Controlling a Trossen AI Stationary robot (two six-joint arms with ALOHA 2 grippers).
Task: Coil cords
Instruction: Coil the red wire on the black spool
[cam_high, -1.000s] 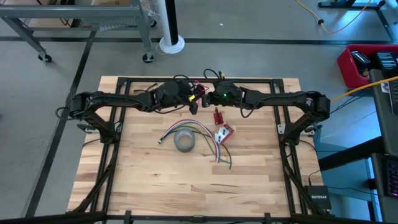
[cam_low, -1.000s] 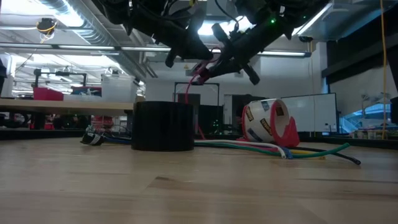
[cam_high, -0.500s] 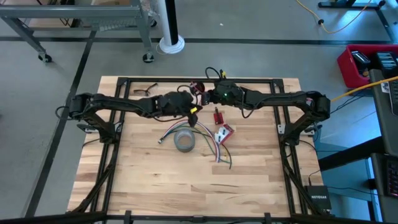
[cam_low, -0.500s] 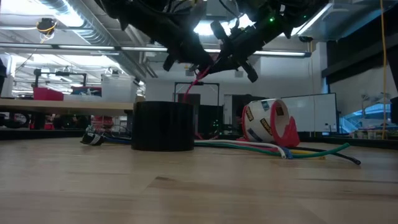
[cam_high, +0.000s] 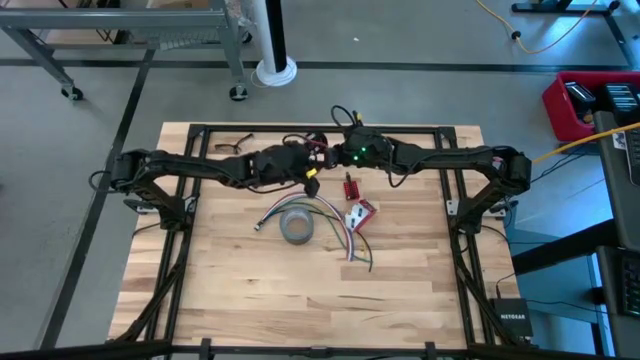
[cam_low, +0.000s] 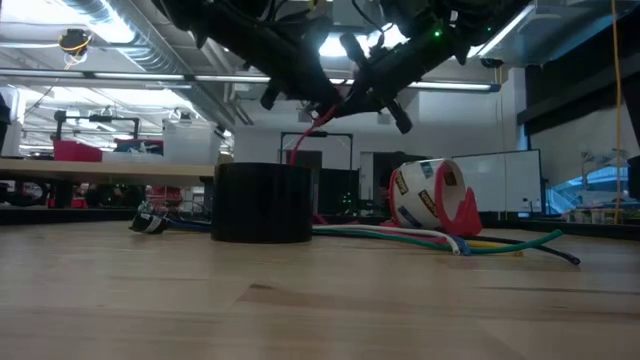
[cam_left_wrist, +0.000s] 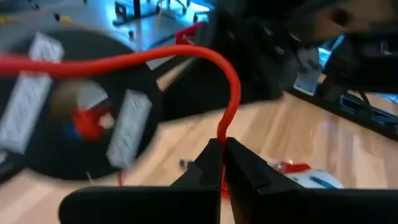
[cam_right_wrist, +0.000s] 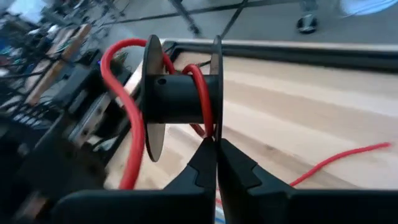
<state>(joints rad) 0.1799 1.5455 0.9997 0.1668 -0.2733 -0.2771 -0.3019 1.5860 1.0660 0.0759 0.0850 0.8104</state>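
Note:
A thin red cord (cam_left_wrist: 186, 53) runs from a black spool (cam_right_wrist: 180, 96) to my left gripper (cam_left_wrist: 222, 163), which is shut on it. My right gripper (cam_right_wrist: 216, 163) is shut on the spool, and a few turns of the cord (cam_right_wrist: 202, 93) lie around its core. Both grippers meet in the air over the far middle of the table, the left one (cam_high: 312, 178) just nearer than the right one (cam_high: 330, 158). In the low view the cord (cam_low: 305, 135) hangs down between them behind the tape roll. My left gripper pinches the red cord (cam_left_wrist: 222, 138) between its two fingertips, just below a bend. The cord arches up from the fingers toward the spool, slack and clear of the table. My right gripper pinches the rim of one spool flange (cam_right_wrist: 216, 134) between its fingertips. The spool is lifted clear, its axle about level.
A grey tape roll (cam_high: 297, 226) lies at the table's middle beside a bundle of coloured wires (cam_high: 335, 218) and a red and white tape dispenser (cam_high: 361, 211). A small red part (cam_high: 351, 187) sits under the grippers. The near half of the wooden table (cam_high: 300, 300) holds nothing.
My left gripper, still shut on the red cord, has shifted a little toward the table's near edge. The hanging stretch of the cord has swung with it. The spool and my right gripper have stayed in place.

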